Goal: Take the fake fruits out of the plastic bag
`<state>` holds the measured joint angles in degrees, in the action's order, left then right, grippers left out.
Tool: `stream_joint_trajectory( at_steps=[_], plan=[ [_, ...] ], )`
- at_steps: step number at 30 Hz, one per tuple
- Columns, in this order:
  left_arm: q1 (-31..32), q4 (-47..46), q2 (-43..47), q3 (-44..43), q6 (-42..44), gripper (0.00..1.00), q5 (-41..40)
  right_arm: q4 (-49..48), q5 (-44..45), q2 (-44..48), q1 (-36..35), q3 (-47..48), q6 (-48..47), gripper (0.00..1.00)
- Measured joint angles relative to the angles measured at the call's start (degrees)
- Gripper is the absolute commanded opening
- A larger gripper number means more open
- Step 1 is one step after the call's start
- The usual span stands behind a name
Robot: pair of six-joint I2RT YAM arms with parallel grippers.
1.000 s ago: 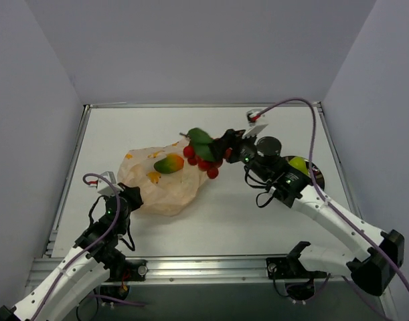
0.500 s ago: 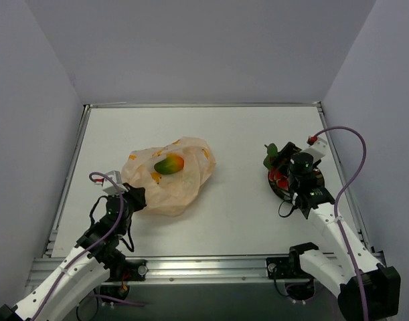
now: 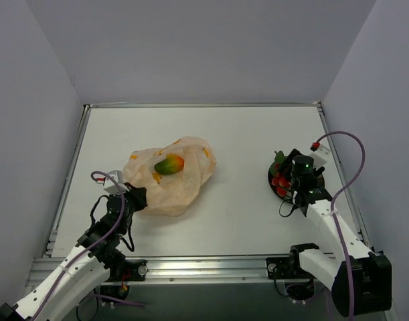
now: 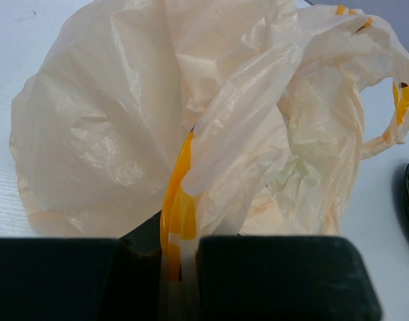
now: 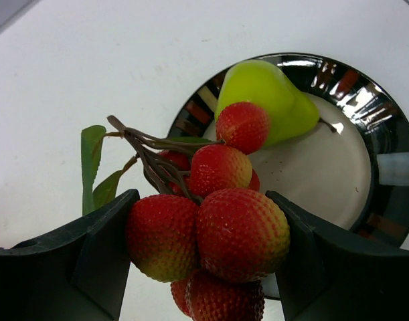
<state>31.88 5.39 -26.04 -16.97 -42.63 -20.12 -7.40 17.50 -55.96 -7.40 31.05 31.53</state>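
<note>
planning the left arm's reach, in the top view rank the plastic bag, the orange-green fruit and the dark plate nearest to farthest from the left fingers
1. plastic bag, pinched in the left fingers, near left.
2. orange-green fruit, amid the bag's folds, farther back.
3. dark plate, far right.

No words, numbers, brand names or signs can be read in any of the views. The only printing in sight is a scatter of orange marks [image 3: 154, 176] on the translucent peach plastic bag [image 3: 179, 189]. From above they show as small blobs. In the left wrist view they are yellow-orange streaks [image 4: 179, 207] crumpled into the folds of the plastic, too distorted to make out as letters or a logo.
</note>
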Motion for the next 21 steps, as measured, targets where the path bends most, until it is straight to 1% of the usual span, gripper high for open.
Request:
stream_joint_trajectory(
  at_steps=[2, 4, 5, 6, 8, 9, 11, 12, 15, 17, 21],
  plan=[
    [0.0, -0.4, -0.6, 0.0, 0.0, 0.02, 0.3, 0.0, -0.2, -1.0, 0.7, -0.6, 0.0, 0.0],
    [0.0, -0.7, -1.2, 0.1, 0.0, 0.02, 0.5, -0.1, -0.4, -1.6, 1.0, -1.1, 0.0, 0.06],
    [0.0, -1.2, -1.4, 0.3, 0.0, 0.02, 0.6, -0.1, -0.5, -1.6, 1.1, -1.4, 0.0, 0.18],
    [0.0, -1.4, -1.7, 0.4, 0.0, 0.02, 0.6, -0.1, -0.6, -1.7, 1.1, -1.7, 0.1, 0.24],
    [0.0, -1.8, -2.4, 0.9, 0.0, 0.02, 0.7, -0.1, -1.0, -1.7, 1.4, -2.2, 0.4, 0.33],
    [0.0, -1.9, -2.7, 1.0, 0.0, 0.02, 0.8, -0.1, -1.0, -1.9, 1.4, -2.3, 0.5, 0.5],
    [0.0, -1.9, -3.5, 1.0, 0.0, 0.02, 0.8, -0.1, -1.4, -2.2, 1.4, -2.3, 0.7, 0.63],
    [0.0, -1.9, -3.7, 1.0, 0.0, 0.02, 0.8, -0.1, -1.7, -2.2, 1.4, -2.3, 0.8, 0.72],
    [0.0, -2.1, -3.8, 1.2, 0.0, 0.02, 0.9, 0.0, -2.4, -1.8, 1.4, -2.3, 1.4, 0.91],
    [0.0, -2.5, -3.7, 1.6, -0.1, 0.02, 0.9, 0.6, -2.7, -0.3, 1.4, -2.2, 1.5, 0.94],
    [0.0, -2.3, -3.8, 2.0, -0.7, 0.02, 1.3, 2.9, -2.8, 4.6, 0.4, -0.2, 1.2, 0.95]
  ],
)
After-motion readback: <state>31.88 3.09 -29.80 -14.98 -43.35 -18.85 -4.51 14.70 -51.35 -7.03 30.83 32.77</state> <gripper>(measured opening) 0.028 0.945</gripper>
